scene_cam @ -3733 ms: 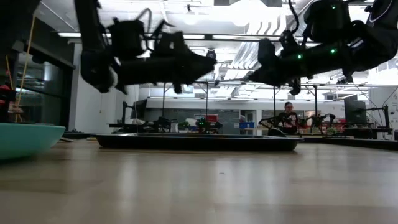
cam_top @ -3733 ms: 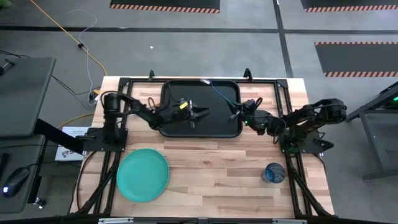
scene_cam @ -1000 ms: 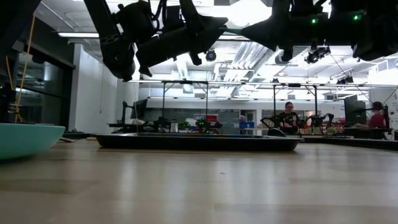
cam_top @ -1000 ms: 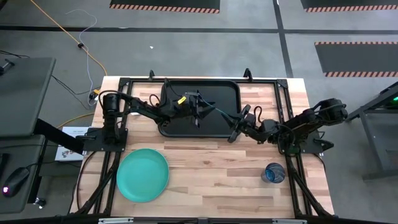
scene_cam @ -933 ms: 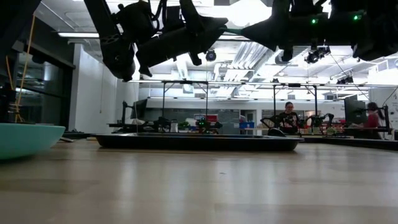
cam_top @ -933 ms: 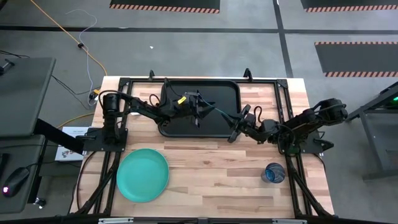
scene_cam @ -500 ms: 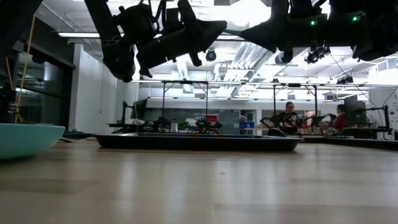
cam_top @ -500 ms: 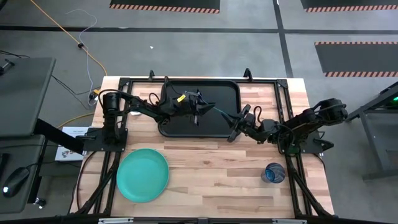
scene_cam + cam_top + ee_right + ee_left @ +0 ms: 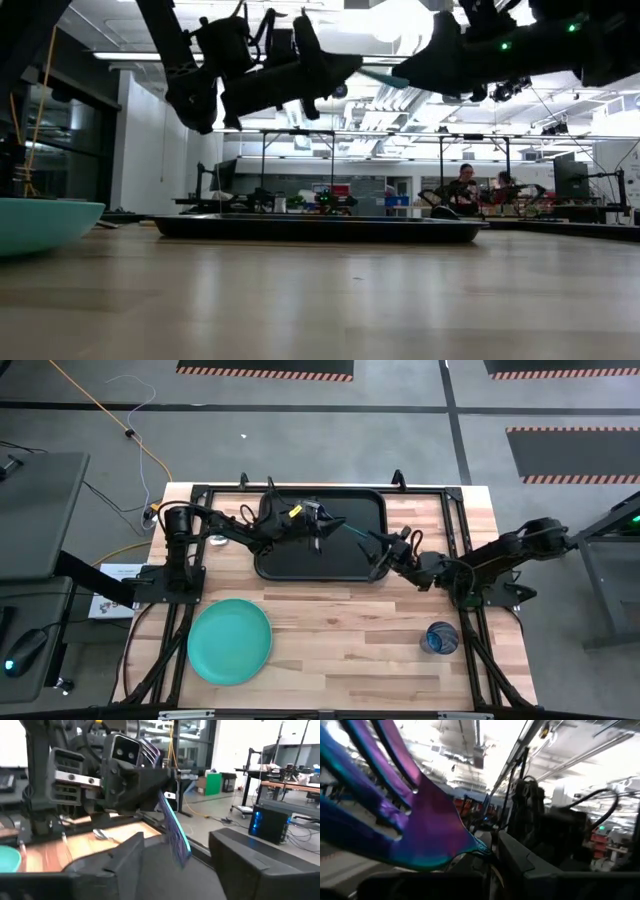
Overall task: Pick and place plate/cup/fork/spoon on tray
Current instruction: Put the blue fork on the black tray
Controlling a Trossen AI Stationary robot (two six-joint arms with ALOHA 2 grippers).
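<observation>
An iridescent blue-purple fork (image 9: 350, 532) hangs above the black tray (image 9: 352, 566), and my left gripper (image 9: 320, 525) is shut on it. The fork's head fills the left wrist view (image 9: 420, 820). My right gripper (image 9: 377, 552) is open at the tray's right end. Its fingers (image 9: 122, 862) stand on either side of the handle's free end (image 9: 177, 840), apart from it. The turquoise plate (image 9: 229, 641) lies flat at the near left of the table. The blue cup (image 9: 441, 638) stands at the near right. A spoon (image 9: 102, 834) lies on the wood just left of the tray. My left gripper pinches the fork between its two fingers at the neck (image 9: 161, 795), where head and handle meet. It comes roughly level from the table's left. The tines (image 9: 151, 751) stick up past the fingers. The handle slants down toward the right arm, and the fork is clear of the tray.
Black frame bars (image 9: 455, 530) run along the table's far and right sides near my right arm. Bare wood (image 9: 340, 640) lies between plate and cup. In the low view people (image 9: 465, 185) sit at benches in the room behind.
My left gripper has gone a little toward the table's far edge and up, taking the fork's head with it. The handle now slants from it down toward my right gripper. My right arm's elbow has swung toward the table's right edge.
</observation>
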